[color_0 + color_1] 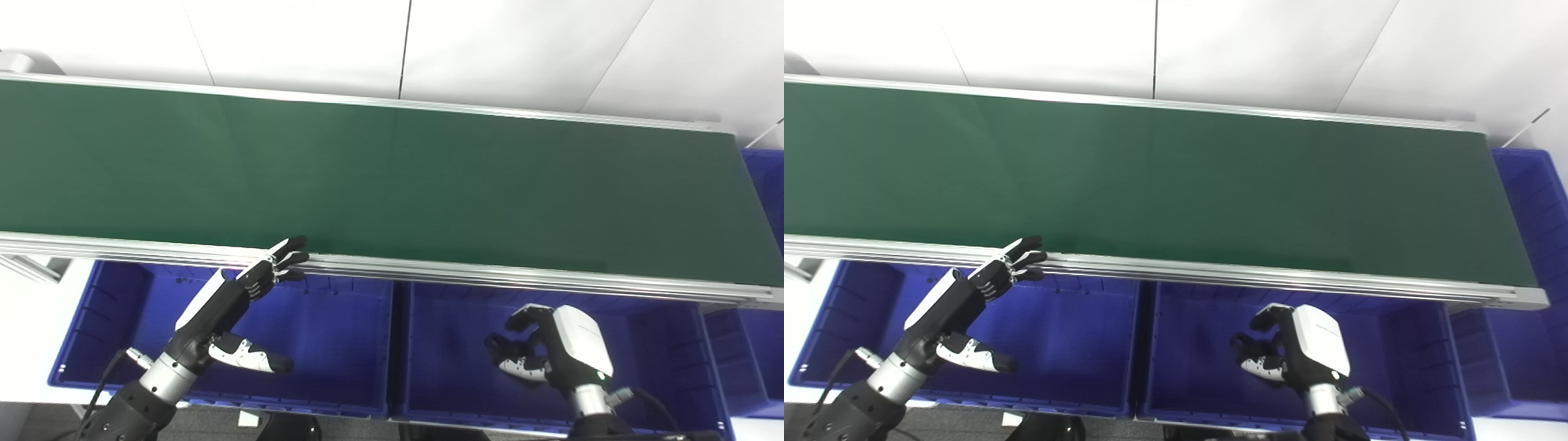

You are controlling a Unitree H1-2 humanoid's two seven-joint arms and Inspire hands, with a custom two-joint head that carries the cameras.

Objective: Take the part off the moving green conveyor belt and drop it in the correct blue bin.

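The long dark green conveyor belt (392, 184) with its silver aluminium side rails runs across the room from left to right, and its surface shows no part anywhere along the stretch in sight. Neither hand holds a part either, so the thing to be picked cannot be placed from here.

The left hand (242, 300), black-fingered with a white back, is stretched out flat over the left-hand deep blue plastic bin (343, 392). Its fingers (288, 250) are straight and spread, their tips reaching up to the near rail of the belt and seeming to touch its edge, though contact is hard to judge. Its thumb sticks out to the side lower down, over the bin's inside. The hand is open and empty.

The right hand (545, 349), also black and white, hangs over the middle blue plastic bin (661, 343), well below the belt rail and apart from it. Its fingers are curled inward toward the thumb in a loose claw, with a gap left between them, and nothing sits inside that curl.

Counting up: one belt, two hands, and three blue bins. Two of the bins stand side by side, touching, just under the near rail, one beneath each hand. The third blue plastic bin (1528, 245) sits at the far right, wrapping past the end of the belt and only partly in view. The insides of the two near bins that can be seen look bare. Behind the belt is a plain white panelled wall (306, 43).
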